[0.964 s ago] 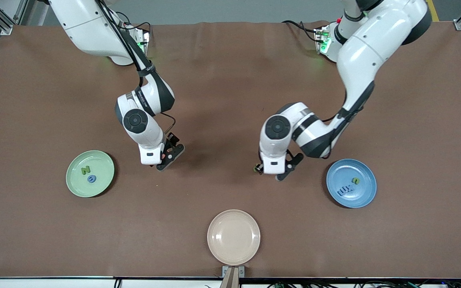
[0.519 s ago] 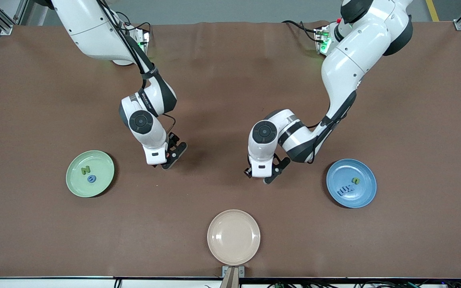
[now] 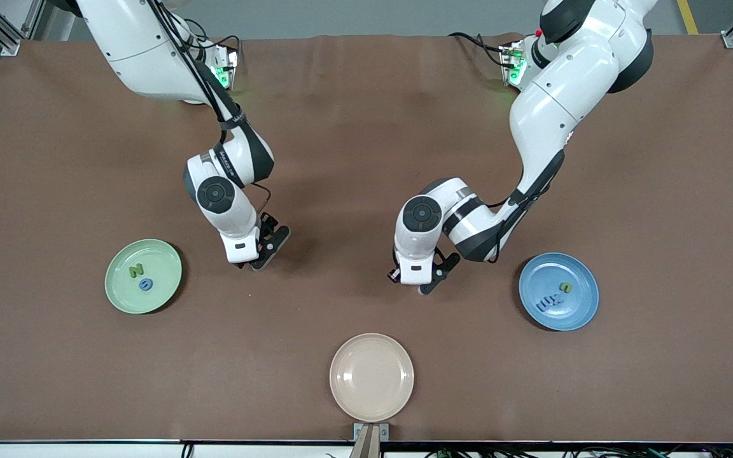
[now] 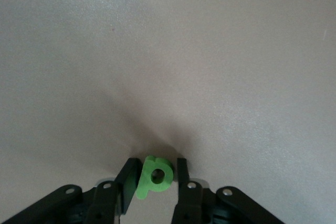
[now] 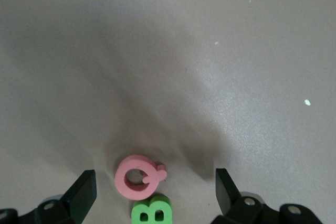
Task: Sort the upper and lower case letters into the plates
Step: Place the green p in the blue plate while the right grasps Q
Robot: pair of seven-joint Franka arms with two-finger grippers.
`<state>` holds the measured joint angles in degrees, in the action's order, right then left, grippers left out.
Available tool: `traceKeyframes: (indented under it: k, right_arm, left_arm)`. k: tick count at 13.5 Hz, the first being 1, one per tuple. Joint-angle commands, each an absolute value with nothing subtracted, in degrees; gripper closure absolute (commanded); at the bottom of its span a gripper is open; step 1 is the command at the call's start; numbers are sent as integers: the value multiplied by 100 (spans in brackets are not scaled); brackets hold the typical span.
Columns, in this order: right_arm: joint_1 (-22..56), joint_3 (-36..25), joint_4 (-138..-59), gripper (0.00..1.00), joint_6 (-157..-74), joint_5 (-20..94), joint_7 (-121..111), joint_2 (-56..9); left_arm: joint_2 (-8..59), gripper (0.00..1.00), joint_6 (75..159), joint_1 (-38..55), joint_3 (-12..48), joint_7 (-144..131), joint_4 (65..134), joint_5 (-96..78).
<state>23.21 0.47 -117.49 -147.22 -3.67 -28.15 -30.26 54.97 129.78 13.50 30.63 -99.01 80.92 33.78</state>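
Observation:
The pale mint green plate (image 3: 164, 262) lies toward the right arm's end and holds a green N (image 3: 135, 270) and a blue round letter (image 3: 144, 284). The blue plate (image 3: 573, 313) lies toward the left arm's end and holds several small letters (image 3: 550, 303). My left gripper (image 3: 412, 280) (image 4: 155, 169) is closing on a green lowercase p (image 4: 154, 178) over bare table between the plates. My right gripper (image 3: 259, 253) (image 5: 153, 174) is open, low over a pink Q (image 5: 137, 176) and a green B (image 5: 151, 212) that lie touching on the table. Both letters are hidden in the front view.
A cream-beige round plate (image 3: 371, 376) with nothing in it lies at the table's edge nearest the front camera, midway between the arms. A brown mat (image 3: 366, 127) covers the table.
My left gripper has moved away from the blue plate toward the right arm's end, then nearly stopped. My right gripper has only shifted slightly.

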Motion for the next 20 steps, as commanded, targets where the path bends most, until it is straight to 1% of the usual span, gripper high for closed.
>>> traceKeyframes:
  k: [1,2,5,7,8,11,12,13,14,15,16,17,19,20]
  right_arm:
    - [2241,105,-11944,0,-14924,-466,-2856,-2962]
    - [2259,105,-11944,0,-14915,-466,-2856,-2962]
    - [2285,105,-11944,0,-14915,-466,-2848,-2953]
    - [2294,105,-11944,0,-14924,-466,-2848,-2953]
    - [2303,105,-11944,0,-14924,-466,-2848,-2962]
    - [2338,105,-11944,1,-14967,-457,-2839,-2962]
    - [2338,105,-11944,1,-14994,-457,-2839,-2979]
    - [2338,105,-11944,3,-15029,-457,-2848,-3023]
    - [2338,105,-11944,5,-15064,-457,-2839,-3032]
    - [2338,105,-11944,8,-15091,-457,-2848,-3041]
    - [2338,105,-11944,9,-15091,-457,-2848,-3041]
    - [2329,105,-11944,12,-15091,-457,-2848,-3041]
    - [2312,105,-11944,17,-15091,-457,-2848,-3041]
    - [2303,105,-11953,22,-15091,-457,-2848,-3041]
  left_arm:
    - [5459,100,12991,1284,3032,-9818,8016,3436]
    - [5310,100,12938,1187,3032,-9774,8024,3437]
    - [4801,100,12420,608,3076,-9206,8068,3445]
    - [4519,100,12244,213,3076,-8327,8278,3445]
    - [4378,100,12226,-41,3076,-7993,8419,3445]
    - [3913,99,12225,-893,3085,-6798,9129,3445]
    - [3859,95,12234,-1149,3094,-6542,9341,3445]
    - [3850,84,12260,-1369,3094,-6417,9525,3445]
    - [3858,77,12269,-1510,3094,-6416,9580,3437]
    - [3876,51,12270,-1590,3094,-6416,9624,3393]
    - [3867,12,12270,-1634,3094,-6442,9711,3384]
    - [3824,0,12252,-1652,3094,-6468,9738,3384]
    - [3639,0,12217,-1687,3094,-6416,9695,3375]
    - [3552,0,12217,-1696,3102,-6364,9616,3375]
